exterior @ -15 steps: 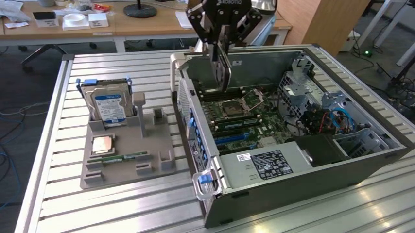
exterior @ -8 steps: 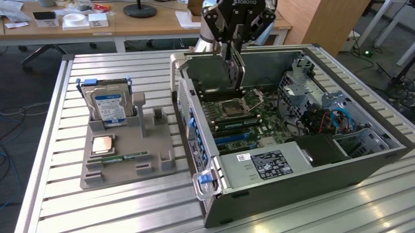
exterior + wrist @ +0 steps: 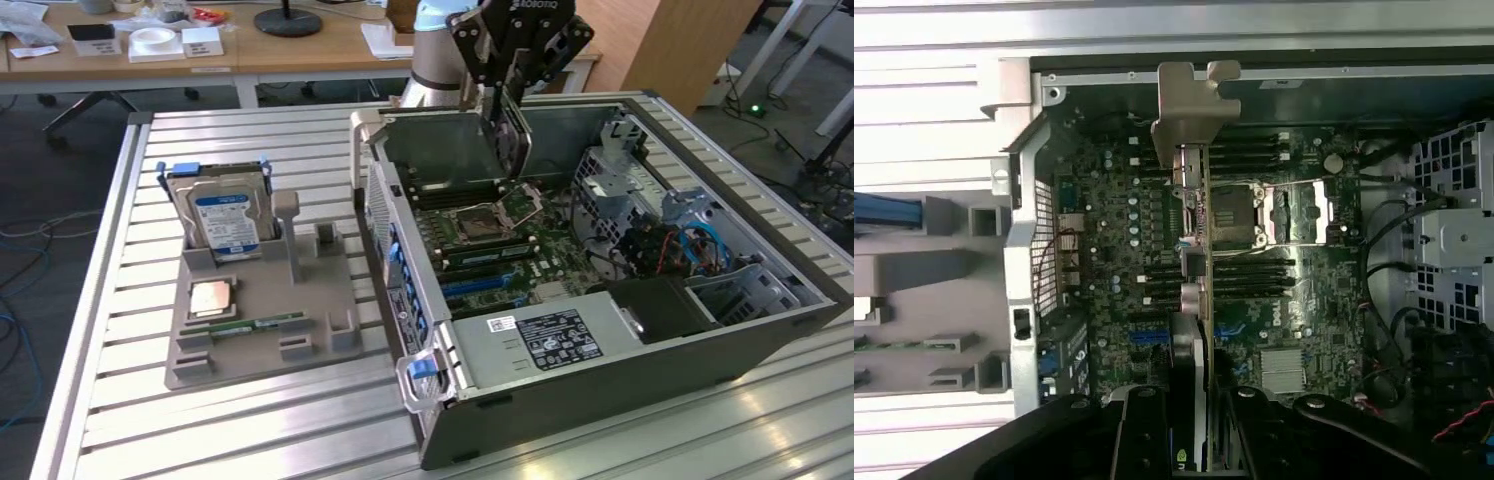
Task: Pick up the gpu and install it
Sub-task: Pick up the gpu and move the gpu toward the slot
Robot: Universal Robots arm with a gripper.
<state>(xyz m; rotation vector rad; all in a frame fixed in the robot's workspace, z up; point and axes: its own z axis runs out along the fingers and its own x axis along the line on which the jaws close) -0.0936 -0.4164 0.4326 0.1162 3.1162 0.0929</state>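
The graphics card (image 3: 515,150) is held on edge by the claw (image 3: 509,100), clamped on its top, over the open computer case (image 3: 601,350), so that its lower edge faces the motherboard (image 3: 487,235).

The exterior camera stands off and high, looking down at a slant over the slatted aluminium tabletop (image 3: 120,420). The open grey steel computer case (image 3: 601,390) sits at centre, with the grey plastic parts holder (image 3: 254,345) at its 9 o'clock and the black gripper (image 3: 511,110) at 12 o'clock. The wrist camera hangs close above the case, facing straight down past the jaws along the thin dark gpu card (image 3: 1194,250) they clamp. Both views share the green-black motherboard (image 3: 514,255) — and its square silver processor socket (image 3: 478,222).
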